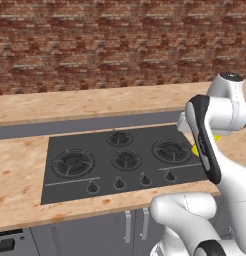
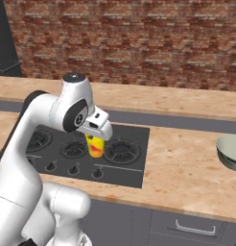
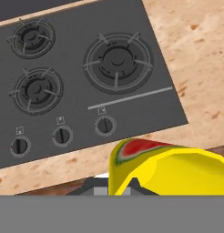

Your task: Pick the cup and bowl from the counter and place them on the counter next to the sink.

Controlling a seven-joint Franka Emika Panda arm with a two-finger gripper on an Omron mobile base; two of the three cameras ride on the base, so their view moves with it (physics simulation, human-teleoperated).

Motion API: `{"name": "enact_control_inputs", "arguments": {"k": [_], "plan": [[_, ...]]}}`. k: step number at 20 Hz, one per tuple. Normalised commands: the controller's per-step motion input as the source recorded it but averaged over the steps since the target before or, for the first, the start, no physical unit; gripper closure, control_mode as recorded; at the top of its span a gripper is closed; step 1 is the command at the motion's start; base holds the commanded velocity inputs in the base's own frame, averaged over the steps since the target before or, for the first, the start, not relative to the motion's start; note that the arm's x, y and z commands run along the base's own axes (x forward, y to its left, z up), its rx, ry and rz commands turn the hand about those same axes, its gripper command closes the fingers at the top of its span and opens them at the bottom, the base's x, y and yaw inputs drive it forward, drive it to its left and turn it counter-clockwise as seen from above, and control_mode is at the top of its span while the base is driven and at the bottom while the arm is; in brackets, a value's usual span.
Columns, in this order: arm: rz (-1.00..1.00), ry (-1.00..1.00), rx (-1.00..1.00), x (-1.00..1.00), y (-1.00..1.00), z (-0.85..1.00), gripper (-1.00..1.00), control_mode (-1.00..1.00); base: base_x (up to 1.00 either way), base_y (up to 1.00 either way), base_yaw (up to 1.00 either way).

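Yellow cup (image 2: 94,145) hangs clamped in the closed gripper (image 2: 95,139), raised clear above the black stove top (image 2: 124,168), in front of its right-hand burners. From the hand camera, the cup (image 3: 166,168) sits close in front of the stove's knob row. The grey-green bowl (image 2: 230,151) rests on the tan wood-grain counter (image 2: 187,168), well apart to the right of the stove top.

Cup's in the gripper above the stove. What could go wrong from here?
1. The cup hangs from the gripper over the stove top; a slip would likely drop it short of the burners.
2. The bowl sits at the right edge of the counter; a low carry rightward might clip it.
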Motion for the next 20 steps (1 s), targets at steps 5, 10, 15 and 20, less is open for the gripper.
{"name": "enact_control_inputs", "arguments": {"k": [5,10,15,20], "plan": [[0.16,0.0,0.04,-0.13,0.13,0.0,1.0,-1.0,0.0,0.0,0.0],[0.03,0.0,0.0,-0.09,0.07,0.0,1.0,-1.0,0.0,0.0,0.0],[0.0,0.0,0.0,0.0,0.0,0.0,1.0,-1.0,0.0,0.0,0.0],[0.0,0.0,0.0,0.0,0.0,0.0,1.0,-1.0,0.0,0.0,0.0]]}}
